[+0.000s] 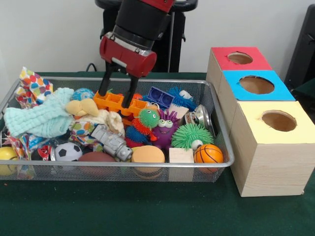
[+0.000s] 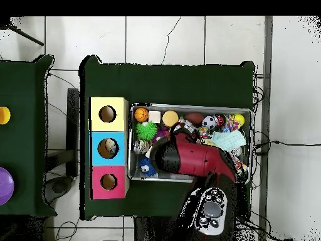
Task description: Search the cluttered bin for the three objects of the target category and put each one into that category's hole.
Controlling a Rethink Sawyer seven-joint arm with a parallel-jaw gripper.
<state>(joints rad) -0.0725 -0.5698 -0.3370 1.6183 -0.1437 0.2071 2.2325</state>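
The bin (image 1: 147, 79) is a silver mesh basket full of toys; it also shows in the overhead view (image 2: 188, 107). The hole (image 1: 240, 58) is in the red-topped box, the farthest of three boxes to the right of the bin, and also shows in the overhead view (image 2: 108, 182). My gripper (image 1: 115, 100) is open, low over the bin's back middle. Its two black fingers (image 1: 131, 93) reach down to an orange compartment tray (image 1: 114, 102), tips on either side of its middle. In the overhead view my arm (image 2: 194, 157) hides the gripper and the bin's middle.
Blue-topped box (image 1: 256, 84) and yellow-topped box (image 1: 278, 120) stand nearer than the red one. The bin holds a basketball (image 1: 208, 153), soccer ball (image 1: 68, 152), green spiky ball (image 1: 192, 135), purple monster (image 1: 166, 129), wooden block (image 1: 181, 156), mint cloth (image 1: 42, 118) and a can (image 1: 202, 117).
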